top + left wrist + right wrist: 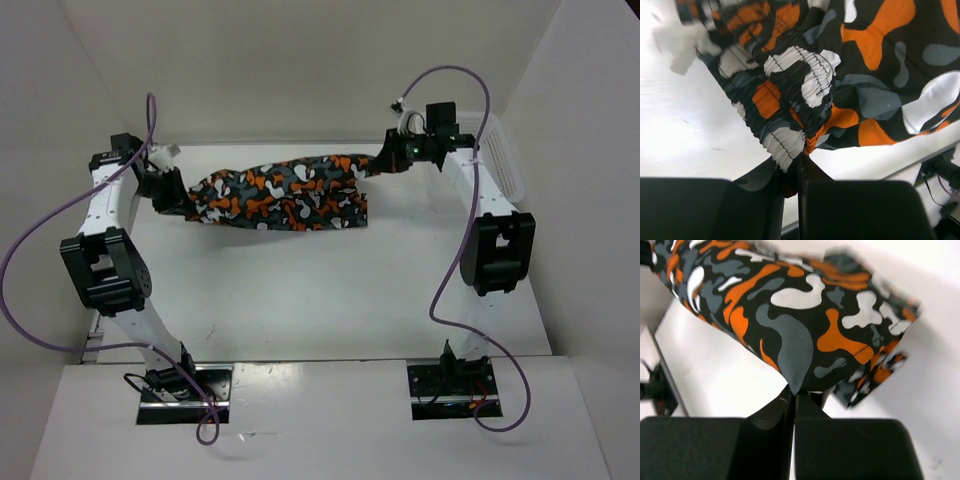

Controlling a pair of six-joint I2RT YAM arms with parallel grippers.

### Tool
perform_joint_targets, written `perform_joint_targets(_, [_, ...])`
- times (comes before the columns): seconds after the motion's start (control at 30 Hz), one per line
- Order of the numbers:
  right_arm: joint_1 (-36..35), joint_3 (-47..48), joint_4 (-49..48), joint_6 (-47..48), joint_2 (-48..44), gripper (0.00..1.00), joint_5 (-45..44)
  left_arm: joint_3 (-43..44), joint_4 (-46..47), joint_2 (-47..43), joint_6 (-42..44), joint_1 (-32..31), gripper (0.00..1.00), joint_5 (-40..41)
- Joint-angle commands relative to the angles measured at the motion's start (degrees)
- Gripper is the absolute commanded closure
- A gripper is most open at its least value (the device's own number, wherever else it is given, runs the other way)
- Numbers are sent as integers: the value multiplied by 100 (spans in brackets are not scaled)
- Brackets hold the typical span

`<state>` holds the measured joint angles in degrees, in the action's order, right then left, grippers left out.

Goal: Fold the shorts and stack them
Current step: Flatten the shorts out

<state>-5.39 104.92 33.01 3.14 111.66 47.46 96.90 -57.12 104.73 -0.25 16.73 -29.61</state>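
**Item: the shorts** [285,195]. One pair, camouflage print. They hang stretched between the two grippers, held at both ends, the lower edge sagging below the line of the jaws toward the table [300,300]. Whether that edge touches the surface cannot be told.

**Left gripper** [790,176]. Jaws nearly together, pinching the gathered elastic waistband; the cloth fans out up and away from the fingertips.

**Right gripper** [793,396]. Jaws fully closed on a thin corner of fabric at the opposite end; the rest of the garment spreads ahead of the fingers.

**Mesh basket** [505,160]. It sits just beyond the right gripper on its outer side, apart from the cloth.

**Progress (judged).** Early stage. The pick-up and spread look done. No neat fold shows, and nothing is laid flat or stacked. Remaining steps are to lay the garment down, fold it over, and place it on its stack.
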Motion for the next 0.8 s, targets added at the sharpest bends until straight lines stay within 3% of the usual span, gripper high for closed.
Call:
perform_joint_targets(0.0, [64, -796, 626, 633, -371, 100, 212, -634, -431, -232, 25, -30, 100, -204])
perform_joint_targets(0.1, [3, -1465, 935, 1268, -663, 100, -52, -1093, -431, -471, 25, -30, 100, -45])
perform_joint_targets(0.23, [-208, -1143, 445, 813, -497, 100, -53, -693, -694, -33, 25, -100, 99, -158])
perform_joint_targets(0.4, [-279, 1018, -392, -671, 469, 100, -334, 2027, -1389, 724, 25, -311, 99, -502])
perform_joint_targets(0.47, [-279, 1924, -392, -726, 602, 100, -632, 2585, -1389, 786, 25, -311, 99, -450])
perform_joint_targets(0.67, [-156, 3507, -699, -850, 594, 100, -844, 5560, -610, 733, 25, -311, 98, -363])
perform_joint_targets(0.77, [-156, 4175, -639, -850, 541, 100, -1071, 6076, -335, 733, 25, -311, 98, -169])
